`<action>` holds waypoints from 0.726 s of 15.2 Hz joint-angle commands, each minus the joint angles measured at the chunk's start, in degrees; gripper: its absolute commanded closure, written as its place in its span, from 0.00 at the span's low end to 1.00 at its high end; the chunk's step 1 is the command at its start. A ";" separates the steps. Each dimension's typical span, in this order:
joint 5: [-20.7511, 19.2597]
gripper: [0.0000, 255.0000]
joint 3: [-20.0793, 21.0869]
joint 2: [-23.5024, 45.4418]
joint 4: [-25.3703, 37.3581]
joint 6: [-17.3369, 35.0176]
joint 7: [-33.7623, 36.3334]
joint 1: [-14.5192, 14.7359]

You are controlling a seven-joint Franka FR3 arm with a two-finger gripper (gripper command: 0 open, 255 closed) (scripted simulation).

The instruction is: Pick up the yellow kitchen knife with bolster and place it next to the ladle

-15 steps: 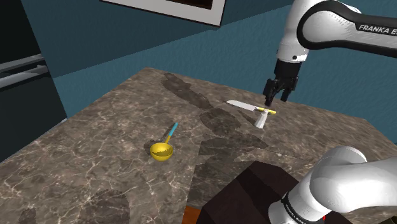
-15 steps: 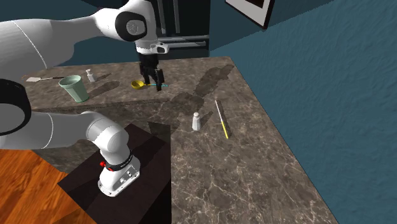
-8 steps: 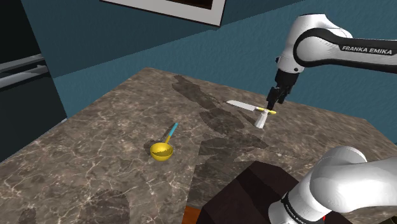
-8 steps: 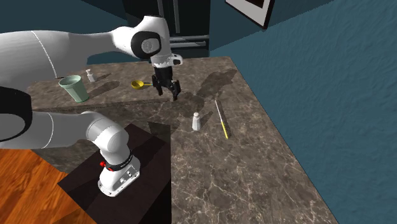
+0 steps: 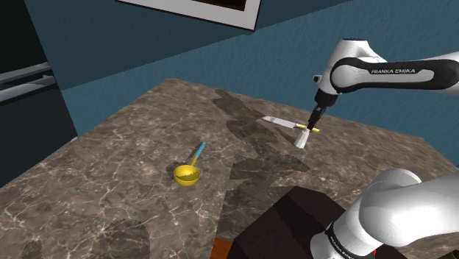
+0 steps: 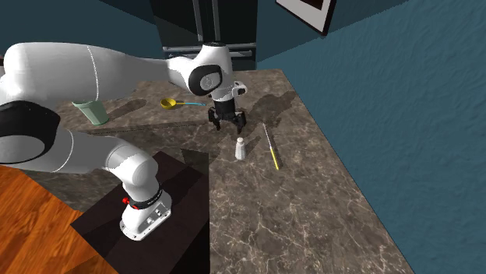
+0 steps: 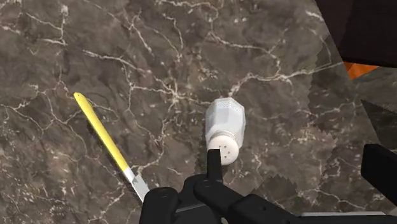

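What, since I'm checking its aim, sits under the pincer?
The white shaker stands on the marbled counter below the open pincer, by one finger; the yellow-handled knife lies beside it, untouched. The pincer's base covers most of the knife's blade.

In the wrist view, most of the blade of the yellow-handled knife (image 7: pixel 105 137) is hidden behind the body of the gripper (image 7: pixel 294 154), and one finger (image 7: pixel 214 167) overlaps the white shaker (image 7: pixel 224 122). In the second exterior view, the arm (image 6: pixel 117 70) covers the rim of the green cup (image 6: pixel 95 115). The shoulder view's top edge cuts off the framed picture (image 5: pixel 213 9).
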 commanded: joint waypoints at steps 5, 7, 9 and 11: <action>0.48 0.00 -10.31 11.01 3.47 12.88 -14.84 4.31; 2.59 0.00 -14.05 15.46 5.31 16.94 -20.60 6.60; 6.20 0.00 -17.92 20.39 7.49 20.75 -27.17 9.35; 11.80 0.00 -21.89 25.92 10.01 24.13 -34.92 12.48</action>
